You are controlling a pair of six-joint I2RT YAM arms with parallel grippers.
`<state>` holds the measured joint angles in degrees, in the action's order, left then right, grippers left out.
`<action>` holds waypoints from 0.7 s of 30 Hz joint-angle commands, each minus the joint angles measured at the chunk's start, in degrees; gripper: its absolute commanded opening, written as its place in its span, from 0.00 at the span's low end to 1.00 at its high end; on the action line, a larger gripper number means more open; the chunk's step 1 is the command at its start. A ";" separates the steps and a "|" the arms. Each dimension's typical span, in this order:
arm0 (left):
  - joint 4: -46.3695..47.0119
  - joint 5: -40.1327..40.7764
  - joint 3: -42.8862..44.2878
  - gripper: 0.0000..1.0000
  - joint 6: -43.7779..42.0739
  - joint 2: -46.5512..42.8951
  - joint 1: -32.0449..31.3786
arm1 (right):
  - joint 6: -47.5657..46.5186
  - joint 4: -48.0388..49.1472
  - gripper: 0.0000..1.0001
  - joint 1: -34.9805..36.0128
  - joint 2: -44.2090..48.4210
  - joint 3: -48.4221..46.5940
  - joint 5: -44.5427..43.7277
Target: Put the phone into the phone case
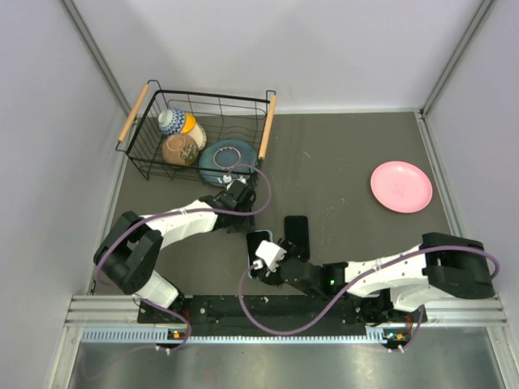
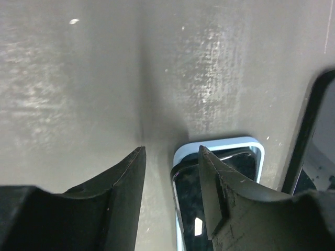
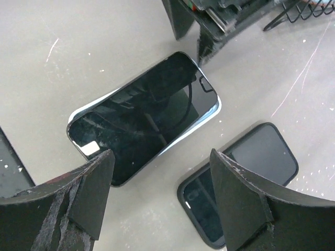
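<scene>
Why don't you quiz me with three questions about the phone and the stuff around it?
1. True or false: the phone lies inside the wire basket.
2. What colour is the plate? A pink, B green, C yellow.
3. Fill in the gap: peeking out from under the phone is a light ____ case.
Key: 1 false; 2 A; 3 blue.
</scene>
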<state>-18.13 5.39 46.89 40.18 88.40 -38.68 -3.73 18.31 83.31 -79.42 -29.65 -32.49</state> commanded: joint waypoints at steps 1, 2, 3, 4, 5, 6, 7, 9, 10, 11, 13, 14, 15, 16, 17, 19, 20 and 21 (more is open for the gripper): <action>-12.71 4.71 6.27 0.51 -2.21 -4.80 0.09 | 7.14 -0.55 0.73 -1.04 7.76 2.05 1.73; -13.42 5.85 6.71 0.51 -2.13 -5.51 0.27 | 8.72 -0.99 0.73 -1.56 9.09 2.31 2.42; -13.68 5.86 6.81 0.51 -2.13 -6.48 0.35 | 12.22 -1.51 0.73 -2.09 10.67 2.92 3.30; -13.69 5.69 6.46 0.50 -2.13 -8.31 0.36 | 13.82 -2.13 0.73 -3.23 13.12 3.28 4.01; -13.51 5.43 6.02 0.49 -2.04 -9.11 0.44 | 15.40 -2.74 0.73 -3.76 14.37 3.54 4.88; -13.34 3.94 4.71 0.48 -1.87 -9.91 0.44 | 19.16 -3.53 0.72 -4.38 15.34 3.55 5.24; -12.46 2.88 3.91 0.47 -1.78 -11.57 0.44 | 21.02 -5.45 0.72 -5.51 15.95 3.37 5.68; -11.06 -1.23 0.94 0.44 -1.60 -12.81 0.44 | 25.84 -7.66 0.69 -6.40 17.01 2.24 7.35; -10.27 -2.39 -0.21 0.43 -1.69 -13.77 0.44 | 27.09 -10.54 0.67 -7.36 17.01 1.71 7.79; -9.21 -3.53 -1.18 0.41 -1.69 -14.13 0.44 | 28.24 -11.61 0.63 -7.81 16.75 1.09 7.97; -8.42 -5.11 -3.56 0.40 -1.43 -14.40 0.44 | 31.93 -13.55 0.60 -9.21 16.31 -0.41 8.67; -7.02 -5.12 -4.09 0.39 -1.60 -14.40 0.44 | 32.81 -13.91 0.59 -11.39 16.05 -0.76 11.20; -6.31 -7.39 -5.14 0.39 -1.69 -14.31 0.36 | 34.91 -13.91 0.59 -12.63 15.26 -1.28 12.44; -5.61 -8.45 -5.67 0.39 -1.77 -14.05 0.44 | 36.23 -14.08 0.59 -13.77 14.91 -1.55 13.41; -5.17 -8.81 -6.02 0.39 -1.69 -13.78 0.44 | 38.86 -14.17 0.59 -16.05 14.38 -1.81 15.33; -4.46 -8.90 -6.11 0.38 -1.34 -12.56 0.44 | 40.81 -13.74 0.59 -17.65 12.63 -2.34 17.19; -4.02 -9.51 -6.37 0.38 -1.25 -12.03 0.44 | 41.86 -13.21 0.57 -18.26 12.01 -2.52 18.94; -2.28 -10.04 -6.55 0.38 -1.16 -11.59 0.44 | 42.05 -11.82 0.57 -18.88 11.40 -2.69 19.91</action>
<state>-26.63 -1.28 40.77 38.92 75.33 -38.30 31.44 4.62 66.96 -65.91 -29.32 -18.90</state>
